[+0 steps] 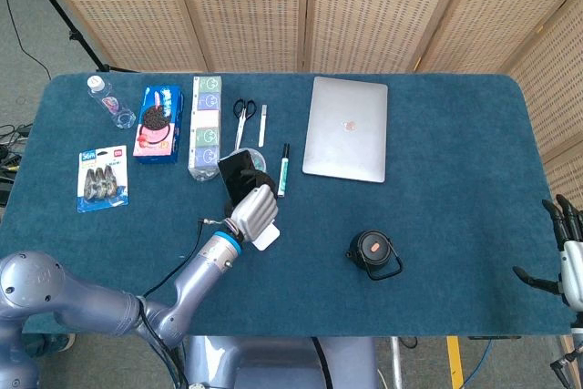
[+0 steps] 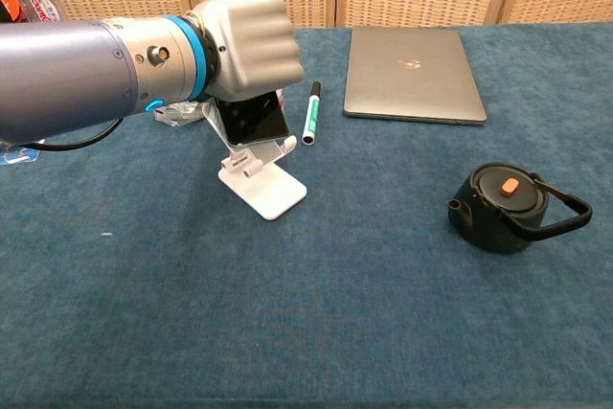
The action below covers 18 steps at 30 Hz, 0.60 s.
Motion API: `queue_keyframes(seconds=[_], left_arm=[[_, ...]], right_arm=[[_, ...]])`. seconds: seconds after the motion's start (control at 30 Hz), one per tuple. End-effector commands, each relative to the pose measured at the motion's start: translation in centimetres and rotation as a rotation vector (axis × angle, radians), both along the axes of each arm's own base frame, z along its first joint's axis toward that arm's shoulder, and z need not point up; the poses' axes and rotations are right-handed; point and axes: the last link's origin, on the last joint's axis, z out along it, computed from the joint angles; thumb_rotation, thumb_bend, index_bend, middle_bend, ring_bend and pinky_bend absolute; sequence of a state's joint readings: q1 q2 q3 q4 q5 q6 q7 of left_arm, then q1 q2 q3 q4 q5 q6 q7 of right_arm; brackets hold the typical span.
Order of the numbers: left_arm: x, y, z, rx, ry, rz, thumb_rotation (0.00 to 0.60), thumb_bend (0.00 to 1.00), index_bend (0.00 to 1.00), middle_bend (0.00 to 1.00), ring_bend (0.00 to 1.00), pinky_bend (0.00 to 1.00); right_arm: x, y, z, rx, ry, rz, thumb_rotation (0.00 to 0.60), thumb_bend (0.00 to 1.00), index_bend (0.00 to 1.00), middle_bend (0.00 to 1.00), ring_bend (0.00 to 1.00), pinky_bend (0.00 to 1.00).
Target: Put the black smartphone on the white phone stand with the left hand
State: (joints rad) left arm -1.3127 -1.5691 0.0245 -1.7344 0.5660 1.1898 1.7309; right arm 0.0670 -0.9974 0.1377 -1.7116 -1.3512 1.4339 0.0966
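The black smartphone leans against the back of the white phone stand, its lower edge down at the stand's lip. My left hand grips the phone's upper part from above, its fingers curled over the top. In the head view the phone shows just beyond the left hand, and the stand peeks out beneath the hand. My right hand hangs at the table's far right edge, fingers apart, holding nothing.
A green marker lies just right of the stand. A closed laptop is at the back right, a black kettle at the right. Snack boxes, scissors and a bottle line the back left.
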Motion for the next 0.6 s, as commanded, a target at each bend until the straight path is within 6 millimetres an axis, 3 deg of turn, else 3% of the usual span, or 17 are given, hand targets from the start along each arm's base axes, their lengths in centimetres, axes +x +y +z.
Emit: queue_keyframes(seconds=[0.03, 0.6], left_arm=[[0.1, -0.1, -0.3, -0.002, -0.003, -0.003, 0.6, 0.35, 0.67, 0.44, 0.34, 0.44], [0.4, -0.7, -1.8, 0.013, 0.027, -0.007, 0.6, 0.31, 0.67, 0.44, 0.34, 0.44]], right_arm=[[0.0, 0.0, 0.1, -0.002, -0.002, 0.0, 0.6, 0.0, 0.0, 0.0, 0.0, 0.0], [0.1, 0.1, 0.4, -0.007, -0.016, 0.005, 0.6, 0.0, 0.0, 0.0, 0.0, 0.0]])
